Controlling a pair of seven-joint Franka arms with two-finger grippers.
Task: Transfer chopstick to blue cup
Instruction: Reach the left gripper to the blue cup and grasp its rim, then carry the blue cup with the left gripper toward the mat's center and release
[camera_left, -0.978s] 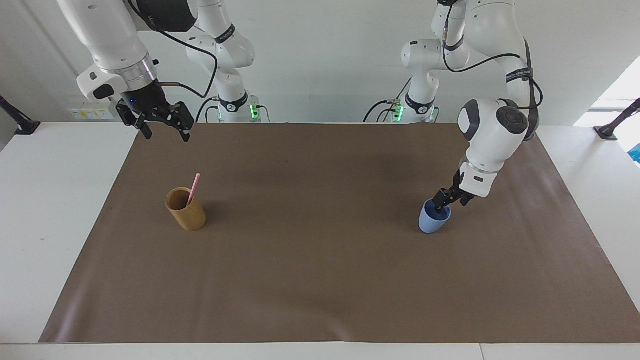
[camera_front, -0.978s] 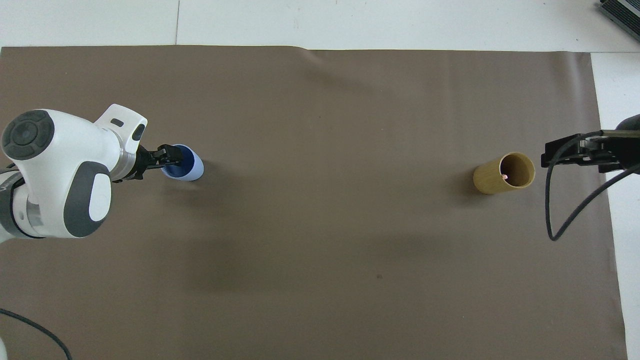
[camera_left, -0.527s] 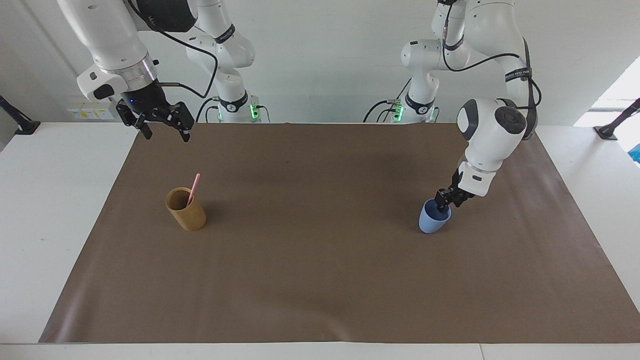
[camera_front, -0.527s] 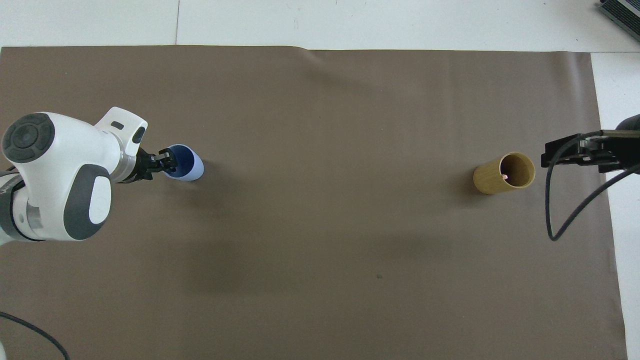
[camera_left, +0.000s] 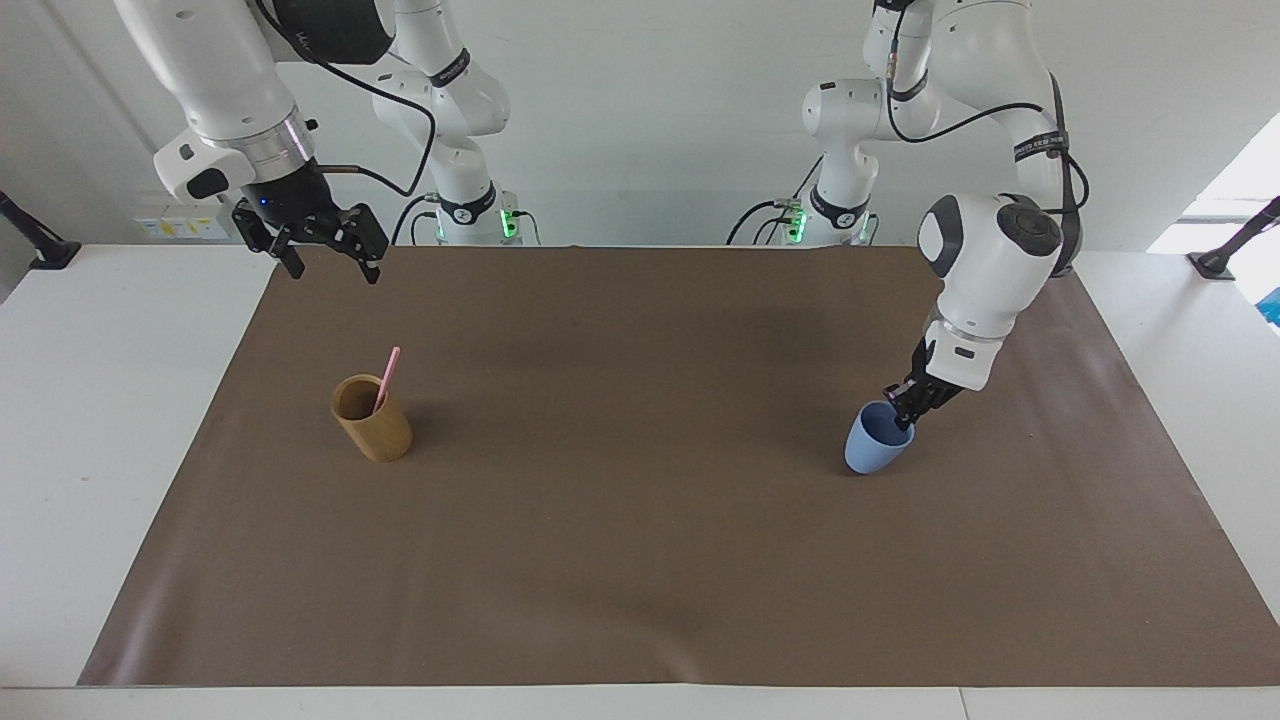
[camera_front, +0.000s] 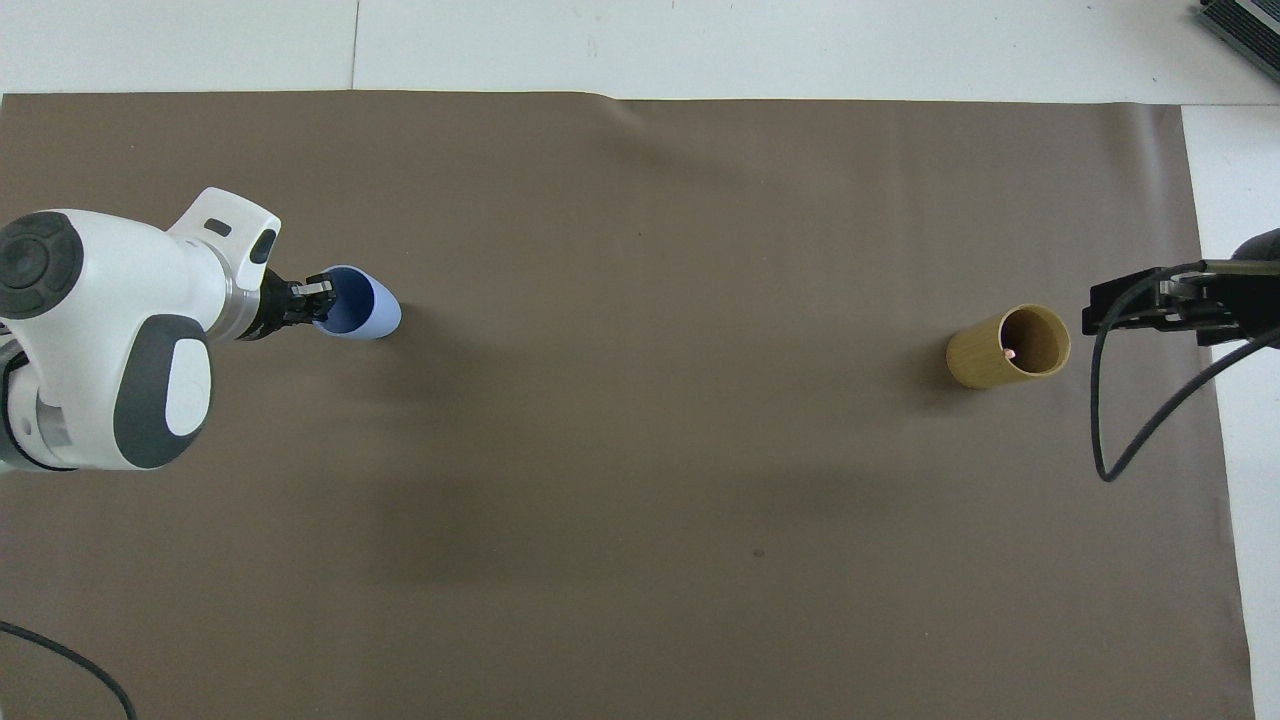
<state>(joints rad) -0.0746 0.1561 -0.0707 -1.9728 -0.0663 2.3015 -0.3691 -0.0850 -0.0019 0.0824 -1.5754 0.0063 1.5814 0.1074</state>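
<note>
The light blue cup (camera_left: 876, 447) stands on the brown mat toward the left arm's end, tipped with its mouth toward my left gripper (camera_left: 906, 404), which is shut on its rim. It also shows in the overhead view (camera_front: 368, 316), with the left gripper (camera_front: 312, 301) at its rim. The pink chopstick (camera_left: 389, 372) leans inside the tan-brown cup (camera_left: 377, 437) toward the right arm's end; only its tip (camera_front: 1008, 354) shows from above in that cup (camera_front: 985, 362). My right gripper (camera_left: 327, 257) hangs open and empty in the air over the mat's edge at the right arm's end.
The brown mat (camera_left: 640, 560) covers most of the white table (camera_left: 100, 400). A black cable (camera_front: 1125, 430) hangs from the right arm. A dark object (camera_front: 1245, 28) lies at the table's corner farthest from the robots, at the right arm's end.
The left gripper has closed on the blue cup's rim and shifted slightly away from the robots, pulling the cup a little with it. The right arm has not moved.
</note>
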